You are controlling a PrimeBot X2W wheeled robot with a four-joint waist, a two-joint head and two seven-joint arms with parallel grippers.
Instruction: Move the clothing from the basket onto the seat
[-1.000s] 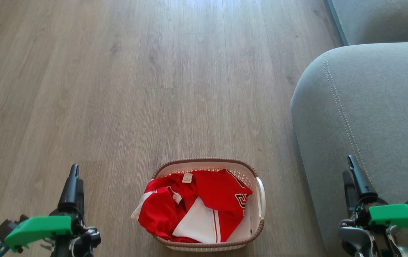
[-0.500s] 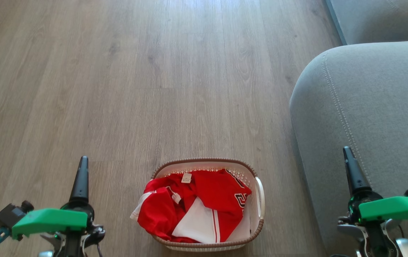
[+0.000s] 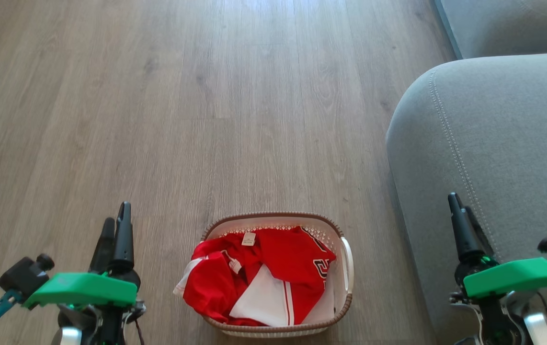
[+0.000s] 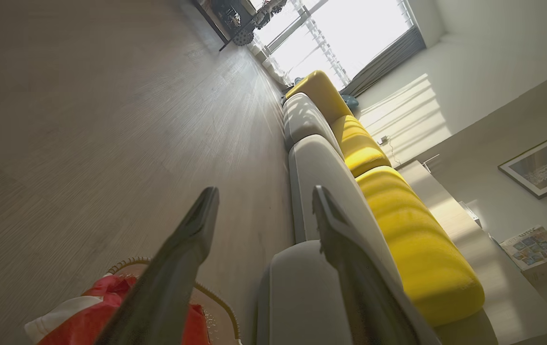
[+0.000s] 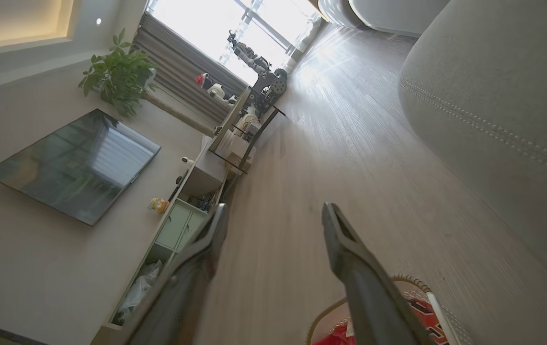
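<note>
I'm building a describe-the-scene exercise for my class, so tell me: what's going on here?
A two-armed robot faces a cream basket on the wooden floor, with red and white sports clothing heaped inside it. Its left gripper and right gripper are both open and empty, one on either side of the basket, touching nothing. The grey sofa seat to the robot's right has no clothing on it, so the transfer has not yet begun.

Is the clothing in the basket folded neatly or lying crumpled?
Crumpled. The red and white clothing lies bunched in the basket, layers overlapping, with one white edge hanging over its left rim.
</note>
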